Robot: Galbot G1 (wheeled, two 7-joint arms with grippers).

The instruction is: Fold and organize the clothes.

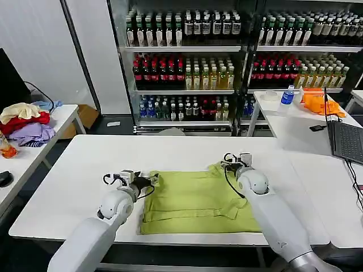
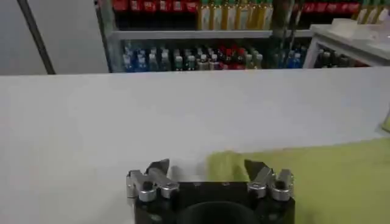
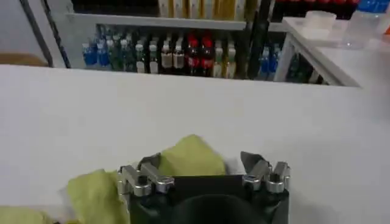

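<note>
The clothes are one lime T-shirt point(image 1: 193, 198), lying partly folded and flat on the white table point(image 1: 74, 175). My left gripper point(image 1: 148, 180) is low at the shirt's far left corner. In the left wrist view it point(image 2: 206, 169) is open, with a corner of the lime cloth point(image 2: 226, 165) between the spread fingers. My right gripper point(image 1: 229, 162) sits at the shirt's far right corner. It point(image 3: 200, 163) is also open, and a raised fold of the shirt point(image 3: 190, 156) lies between its fingers.
A pile of cream, red and lavender garments point(image 1: 25, 122) lies on the side table at the left. The table at the right holds an orange cloth point(image 1: 320, 103), a water bottle point(image 1: 287, 96) and a laptop point(image 1: 346, 141). Shelves of drink bottles point(image 1: 187, 56) stand behind.
</note>
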